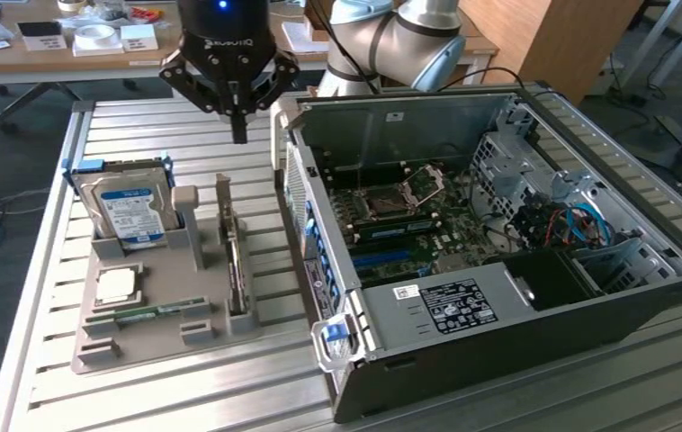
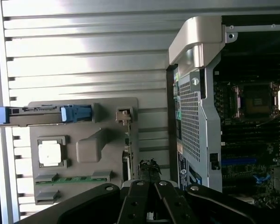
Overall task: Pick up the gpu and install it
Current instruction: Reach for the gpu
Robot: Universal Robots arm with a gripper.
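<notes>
The gripper (image 1: 240, 133) hangs empty, fingers pinched together, just outside the open computer case (image 1: 473, 306). The gpu (image 1: 234, 261) stands on edge in a grey holder (image 1: 137, 349) beside the case, top edge exposed, apparently so it can be grasped from above.
</notes>
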